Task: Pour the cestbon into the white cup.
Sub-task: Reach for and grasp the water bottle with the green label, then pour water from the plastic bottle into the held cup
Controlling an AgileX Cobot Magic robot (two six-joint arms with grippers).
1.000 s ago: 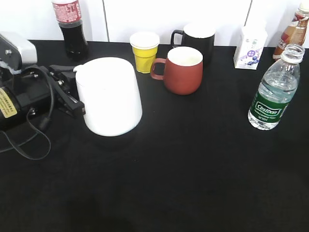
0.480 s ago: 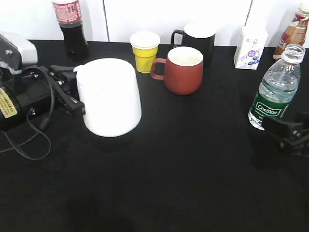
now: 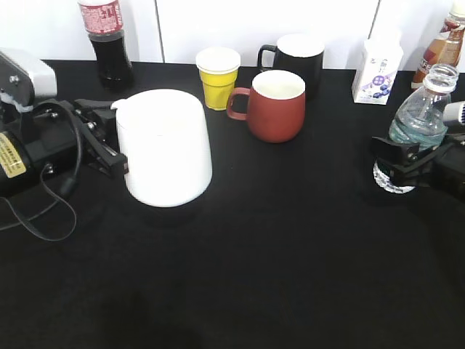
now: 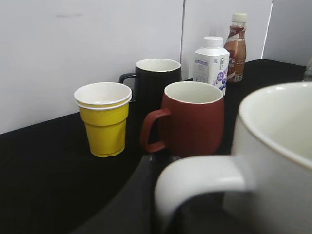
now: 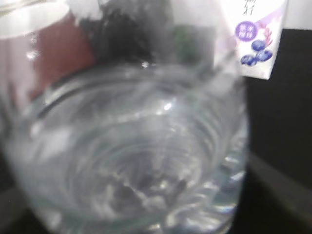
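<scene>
Cestbon point(image 3: 420, 116) stands uncapped at the table's right edge, my right gripper point(image 3: 398, 161) around its label; I cannot tell whether it is clamped. Left gripper point(image 3: 100, 138) grips the white cup point(image 3: 163, 145) handle. Lifting and pouring remain.

Your desk point(image 3: 276, 262) is covered in plain black and fills most of the frame, meeting a white wall along the top edge. At left of centre you have the white cup point(image 3: 164, 145) held upright above it. Behind it, near the top, sit the yellow cup point(image 3: 218, 78), the red mug point(image 3: 275, 105) and the black mug point(image 3: 298, 59), close together. In the upper left corner stands the cola bottle point(image 3: 106, 42). At upper right you see the small white carton point(image 3: 377, 71), the brown bottle point(image 3: 441, 45) and, lower, the cestbon point(image 3: 419, 118) at the right edge.
</scene>
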